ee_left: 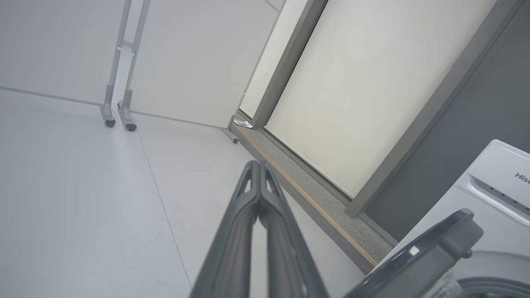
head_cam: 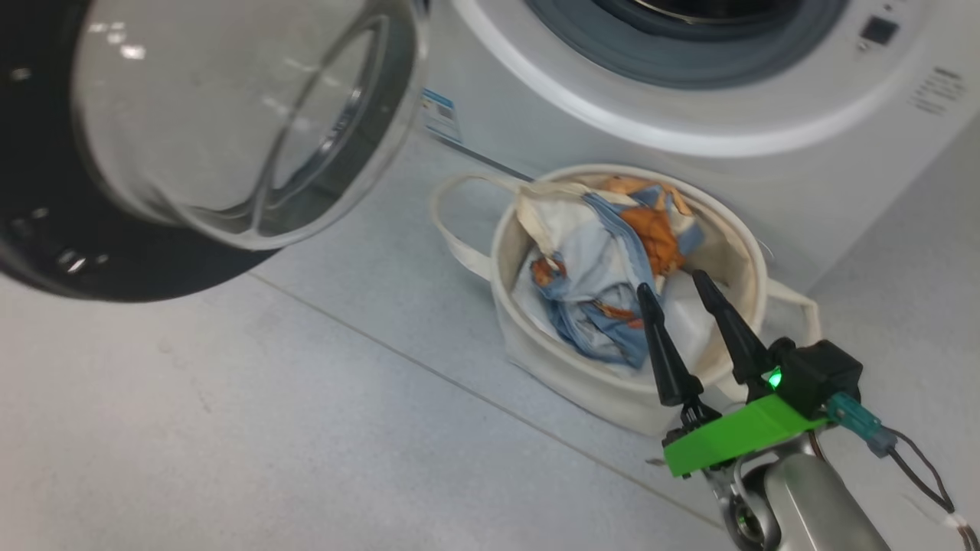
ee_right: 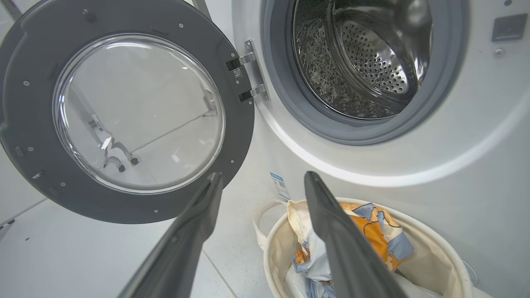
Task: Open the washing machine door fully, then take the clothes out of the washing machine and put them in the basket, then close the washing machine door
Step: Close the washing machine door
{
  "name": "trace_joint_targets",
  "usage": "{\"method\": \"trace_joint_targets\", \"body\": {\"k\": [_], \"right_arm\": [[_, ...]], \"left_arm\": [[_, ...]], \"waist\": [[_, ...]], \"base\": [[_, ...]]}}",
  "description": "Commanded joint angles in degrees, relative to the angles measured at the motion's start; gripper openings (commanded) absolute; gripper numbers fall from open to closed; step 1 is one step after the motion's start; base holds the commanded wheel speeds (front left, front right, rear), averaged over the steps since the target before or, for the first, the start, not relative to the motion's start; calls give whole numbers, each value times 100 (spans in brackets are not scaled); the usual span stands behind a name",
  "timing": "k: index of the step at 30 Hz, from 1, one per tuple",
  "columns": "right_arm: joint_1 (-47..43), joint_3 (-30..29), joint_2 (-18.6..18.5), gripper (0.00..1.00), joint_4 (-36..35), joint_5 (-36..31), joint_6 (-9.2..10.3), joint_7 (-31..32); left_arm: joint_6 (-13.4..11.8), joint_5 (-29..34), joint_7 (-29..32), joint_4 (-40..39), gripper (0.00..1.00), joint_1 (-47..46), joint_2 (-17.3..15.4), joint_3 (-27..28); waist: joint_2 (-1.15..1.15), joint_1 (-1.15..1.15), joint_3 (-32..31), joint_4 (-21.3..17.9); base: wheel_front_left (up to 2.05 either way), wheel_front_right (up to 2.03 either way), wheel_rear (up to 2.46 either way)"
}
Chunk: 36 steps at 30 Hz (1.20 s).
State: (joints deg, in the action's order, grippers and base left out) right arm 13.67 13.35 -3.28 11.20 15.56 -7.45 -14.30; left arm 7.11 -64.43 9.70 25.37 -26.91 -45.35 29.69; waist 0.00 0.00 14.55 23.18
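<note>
While the clothes (head_cam: 605, 252) lie in the basket (head_cam: 566, 367), the right gripper (head_cam: 674, 283) is spread over its five o'clock rim. The left gripper (ee_left: 259, 165) is pressed together.

Our right pincer (head_cam: 676, 285) shows at the lower right of the head view, its two dark fingers spread apart and pointing up and slightly left from a green mount (head_cam: 735, 440) on our pale forearm (head_cam: 811, 497). Our left pincer (ee_left: 259, 165) has its fingers pressed together, tips touching.
</note>
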Motion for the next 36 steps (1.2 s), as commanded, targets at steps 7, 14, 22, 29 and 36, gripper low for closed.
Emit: {"method": "trace_joint_targets", "body": {"k": [7,14,22,29,36], "right_arm": [[282,36,40,100,-312,-351,-3,-70],[242,-32,40,100,-336,-573,-3,-70],[219,-13,40,100,-400,-659,-3,-70],[134,-33,40,100,-399,-659,-3,-70],[202,39,40,100,-408,-575,-3,-70]], "left_arm": [[36,-736,903,997,0,-883,-879,-9],[37,-1191,1538,1424,0,-1411,-772,-359],[37,-1782,2359,1638,0,-1752,-539,-524],[-63,-2299,3501,1701,0,-1909,-426,-649],[-150,-2424,4253,1105,0,-1760,-362,-904]], "waist": [[0,0,648,-662],[0,0,779,-845],[0,0,729,-945],[0,0,725,-927],[0,0,752,-896]], "base": [[0,0,0],[0,0,0],[0,0,0],[0,0,0],[0,0,0]]}}
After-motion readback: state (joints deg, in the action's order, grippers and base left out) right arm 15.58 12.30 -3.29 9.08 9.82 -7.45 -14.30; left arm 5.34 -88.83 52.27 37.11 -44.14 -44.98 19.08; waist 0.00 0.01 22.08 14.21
